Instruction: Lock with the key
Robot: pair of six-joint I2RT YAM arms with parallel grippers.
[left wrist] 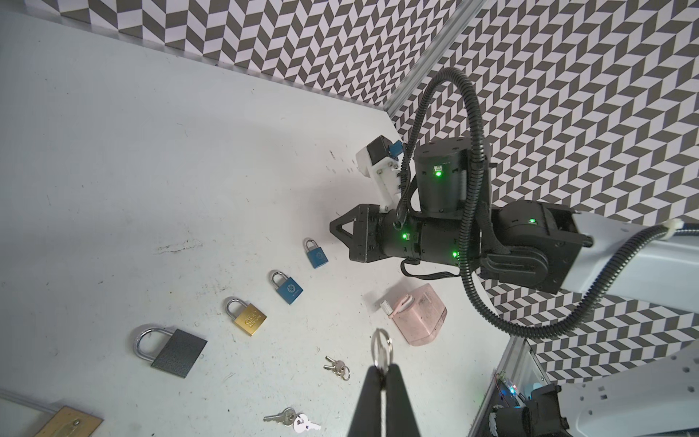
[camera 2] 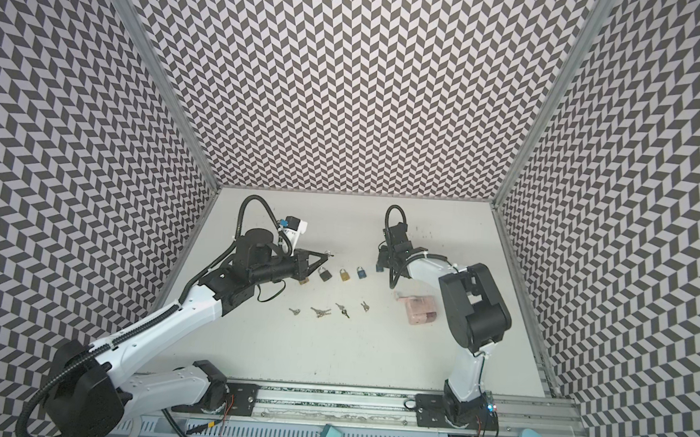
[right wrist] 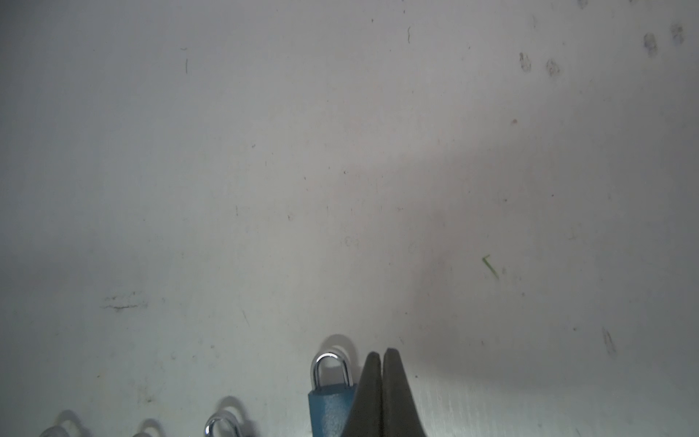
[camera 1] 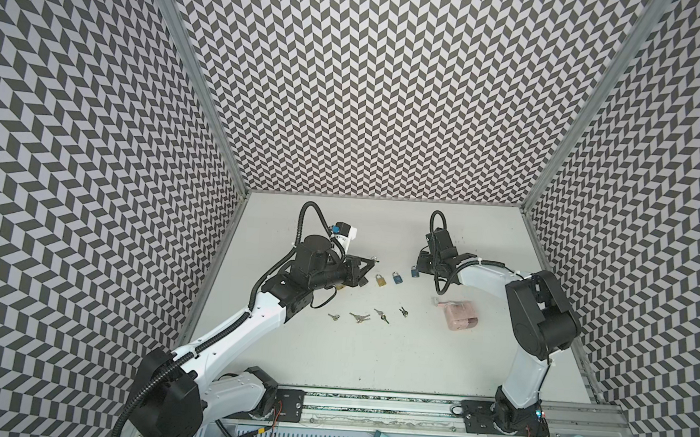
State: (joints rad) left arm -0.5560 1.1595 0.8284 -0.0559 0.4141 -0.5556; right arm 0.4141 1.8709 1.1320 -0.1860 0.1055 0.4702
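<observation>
Pinching a key ring (left wrist: 381, 359), your left fingers (left wrist: 368, 405) are clenched; your right fingers (right wrist: 397, 397) press together beside a blue padlock (right wrist: 329, 408).

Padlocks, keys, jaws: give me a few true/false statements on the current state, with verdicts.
1. The row holds a black padlock, a gold padlock and two blue padlocks. True.
2. The left gripper has its jaws open and empty. False: they are shut on a key ring.
3. The right gripper has its jaws shut with nothing between them, beside a blue padlock. True.
4. The pink box lies between the gold and black padlocks. False: in a top view it lies apart from the row, right of the keys.
5. The keys lie nearer the arm bases than the padlock row. True.
</observation>
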